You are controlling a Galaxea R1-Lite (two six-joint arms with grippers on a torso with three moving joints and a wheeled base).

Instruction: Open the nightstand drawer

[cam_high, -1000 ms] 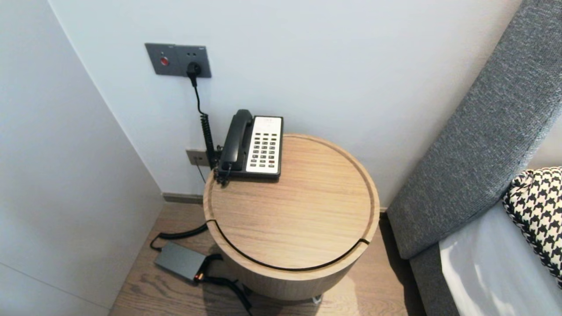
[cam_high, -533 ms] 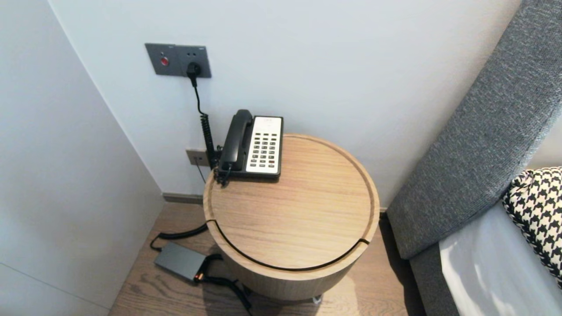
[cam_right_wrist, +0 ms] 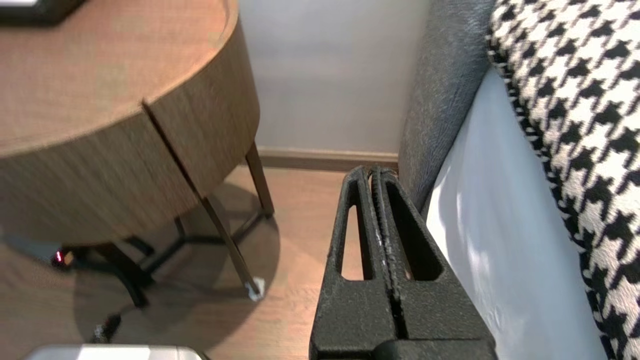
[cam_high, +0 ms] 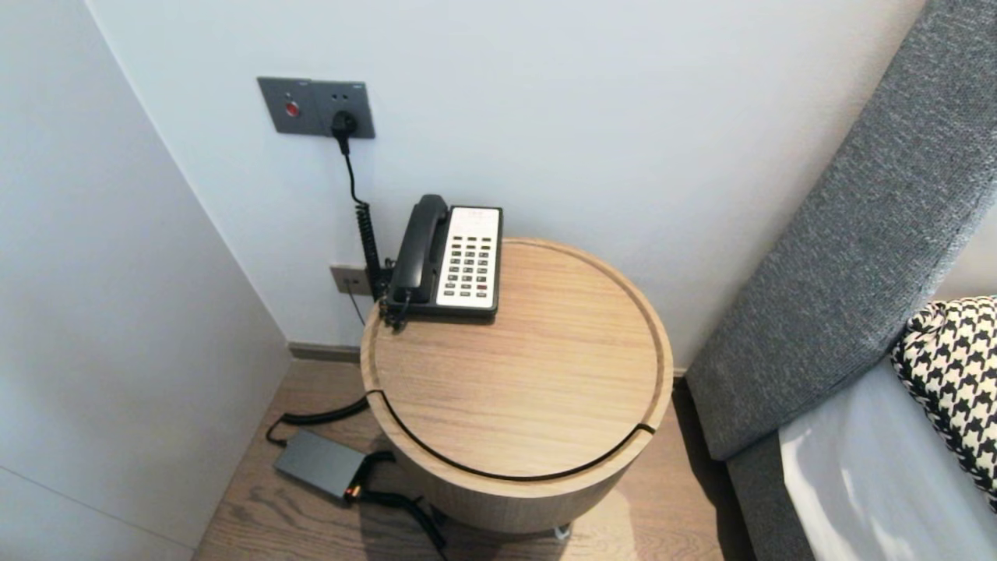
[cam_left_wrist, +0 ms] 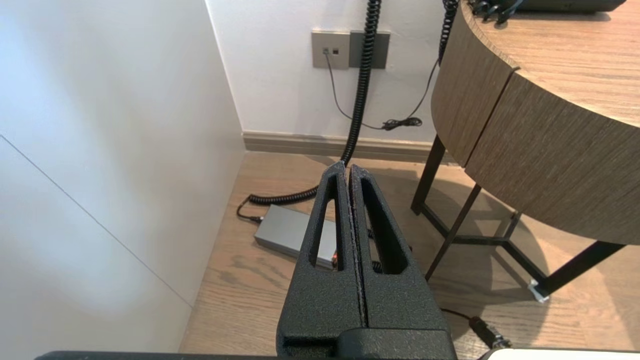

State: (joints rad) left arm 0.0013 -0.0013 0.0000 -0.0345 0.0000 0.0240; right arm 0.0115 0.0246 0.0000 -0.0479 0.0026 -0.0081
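**Head view:** A round wooden bench (cam_high: 514, 405) stands against the wall in a room corner, with a bed on its right. A phone (cam_high: 456, 261) sits at the bench's far left edge, its black handset in the cradle beside the white keypad. A coiled cord (cam_high: 366, 241) drops from a plug in the grey socket plate (cam_high: 315, 107) and passes behind the bench. A grey adapter (cam_high: 319, 463) lies on the floor (cam_high: 257, 506) at the bench's left side, with cables at both ends. On the right, a grey headboard (cam_high: 849, 249) slants upward above a houndstooth pillow (cam_high: 954, 366) and a white sheet (cam_high: 864, 483). Neither arm shows here.

**Left wrist view:** The left gripper (cam_left_wrist: 348, 169) points nearly level, held back in front of the bench. It is clenched, fingers pressed flat together, grasping nothing and touching nothing. The adapter lies on the floor beyond it, partly hidden behind the fingers. The cord runs down the wall and curls along the floor toward the adapter. The bench's black legs (cam_left_wrist: 452, 235) stand to one side.

**Right wrist view:** The right gripper (cam_right_wrist: 375, 172) points nearly level toward the gap between bench and bed, from well short of it. It too is clenched and empty. Its tips are well short of the spot where the headboard meets the sheet, and they are well apart from the bench. The pillow lies on the sheet beyond.
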